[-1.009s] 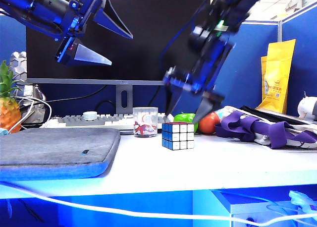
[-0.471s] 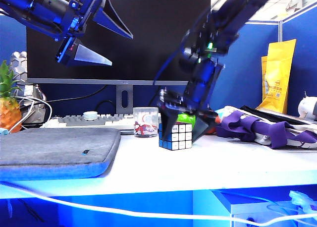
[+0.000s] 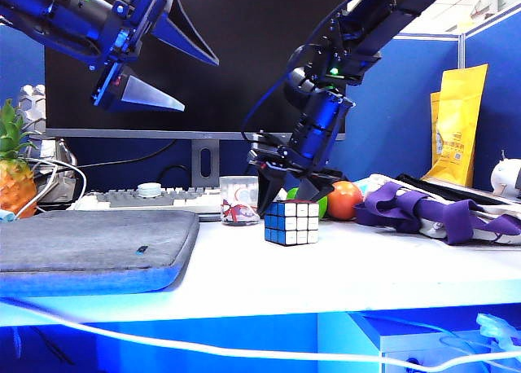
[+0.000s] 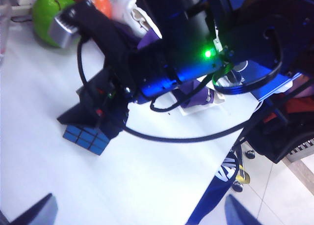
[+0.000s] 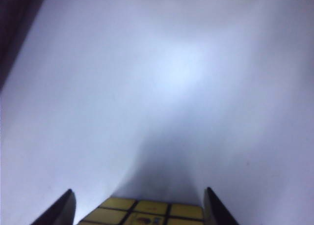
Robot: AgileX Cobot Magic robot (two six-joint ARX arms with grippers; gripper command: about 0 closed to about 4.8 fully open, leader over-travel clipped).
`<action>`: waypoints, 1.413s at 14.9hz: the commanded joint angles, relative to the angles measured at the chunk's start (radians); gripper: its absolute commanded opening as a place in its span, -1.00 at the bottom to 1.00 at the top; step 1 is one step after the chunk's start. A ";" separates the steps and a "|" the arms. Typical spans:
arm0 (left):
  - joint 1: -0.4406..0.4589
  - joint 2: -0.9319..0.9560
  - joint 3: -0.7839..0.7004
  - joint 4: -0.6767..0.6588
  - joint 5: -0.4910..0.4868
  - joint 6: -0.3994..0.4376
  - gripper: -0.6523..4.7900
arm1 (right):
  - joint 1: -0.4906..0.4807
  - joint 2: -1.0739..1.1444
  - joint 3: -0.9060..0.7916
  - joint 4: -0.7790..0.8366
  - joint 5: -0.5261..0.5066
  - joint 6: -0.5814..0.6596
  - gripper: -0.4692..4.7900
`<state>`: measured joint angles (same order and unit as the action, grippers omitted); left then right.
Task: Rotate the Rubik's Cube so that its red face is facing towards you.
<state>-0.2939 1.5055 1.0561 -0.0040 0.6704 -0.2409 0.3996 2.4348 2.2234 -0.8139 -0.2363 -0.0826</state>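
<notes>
We see the right gripper (image 3: 286, 187) straddling the Rubik's Cube (image 3: 291, 223), grip unclear; left gripper (image 3: 175, 72) raised, jaws spread, empty.

Cube (image 3: 291, 223) on table (image 3: 342, 267) near centre, cup (image 3: 239, 199) just behind-left, fruit (image 3: 343, 199) behind-right, pad (image 3: 89, 247) at left w/ keyboard (image 3: 142, 197) behind it, right gripper (image 3: 286, 190) straddling cube from behind, left gripper (image 3: 167, 59) high up over pad.
</notes>
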 commanded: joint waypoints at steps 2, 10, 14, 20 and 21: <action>0.000 -0.004 0.003 -0.021 0.007 0.001 1.00 | 0.008 0.013 -0.001 -0.082 0.041 -0.029 0.08; 0.000 -0.024 0.003 -0.031 -0.014 0.006 1.00 | 0.005 -0.039 0.139 0.097 0.127 0.016 -0.32; 0.000 -0.106 0.001 -0.032 -0.084 0.026 1.00 | 0.005 -0.156 0.144 0.222 0.194 0.019 -0.38; 0.000 -0.223 0.001 -0.045 -0.162 0.072 1.00 | 0.031 -0.325 0.144 0.236 0.218 -0.030 -0.38; 0.000 -0.223 0.001 -0.047 -0.162 0.072 1.00 | 0.045 -0.371 0.144 0.226 0.221 -0.052 -0.38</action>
<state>-0.2939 1.2850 1.0550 -0.0494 0.5110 -0.1741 0.4320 2.0964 2.3592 -0.5991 -0.0238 -0.1074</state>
